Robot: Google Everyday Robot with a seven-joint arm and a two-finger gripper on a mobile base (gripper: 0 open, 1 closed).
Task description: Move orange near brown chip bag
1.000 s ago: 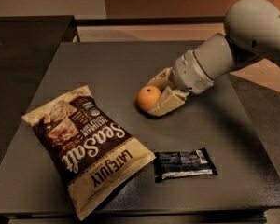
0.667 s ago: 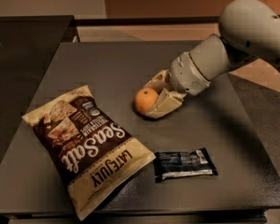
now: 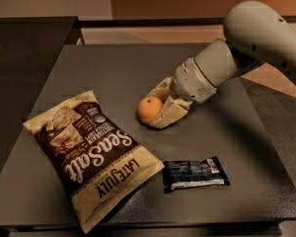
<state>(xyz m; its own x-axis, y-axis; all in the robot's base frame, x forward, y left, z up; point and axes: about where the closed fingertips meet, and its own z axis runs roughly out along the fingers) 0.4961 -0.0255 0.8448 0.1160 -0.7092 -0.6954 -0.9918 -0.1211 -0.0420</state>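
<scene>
The orange (image 3: 148,110) rests low over the middle of the dark table (image 3: 113,68), between the two cream fingers (image 3: 170,113) of my gripper (image 3: 153,109). The gripper reaches in from the right and is opening around the orange. The brown chip bag (image 3: 89,154), printed "Sea Salt" and "Late July", lies flat at the front left. The orange is a short gap to the right of the bag's upper edge and does not touch it.
A small dark snack bar wrapper (image 3: 195,173) lies at the front right, below the gripper. The white arm (image 3: 256,38) crosses the table's right side. A dark counter (image 3: 24,58) stands to the left.
The gripper has moved left and a little toward the front with the orange in it, closer to the chip bag. The bag and the wrapper have not moved.
</scene>
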